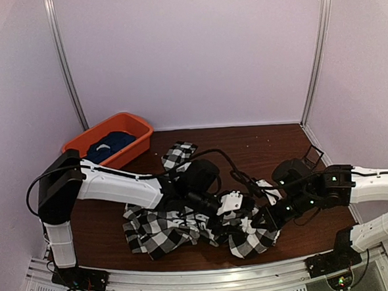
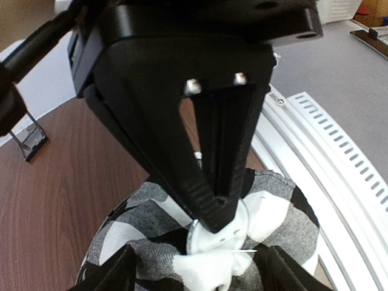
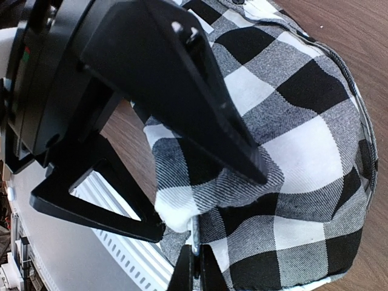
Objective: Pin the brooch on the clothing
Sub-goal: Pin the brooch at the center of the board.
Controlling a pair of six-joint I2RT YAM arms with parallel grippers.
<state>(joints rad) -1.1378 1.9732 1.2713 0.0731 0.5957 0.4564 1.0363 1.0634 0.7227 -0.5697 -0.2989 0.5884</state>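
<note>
White left arm (image 1: 117,183) outstretched over shirt (image 1: 159,230)

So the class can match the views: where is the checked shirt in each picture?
Top external: checked shirt, lower centre, in a heap.
Left wrist: bottom centre.
Right wrist: fills the right side.
Shared landmark: slotted rail beside the shirt.

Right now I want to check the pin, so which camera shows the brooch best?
Left wrist: the brooch shows as a pale disc with its thin pin, on bunched shirt under the tip of the right gripper. The right wrist shows mostly shirt, perhaps a sliver of metal; the top view hides it among arms and cloth.
</note>
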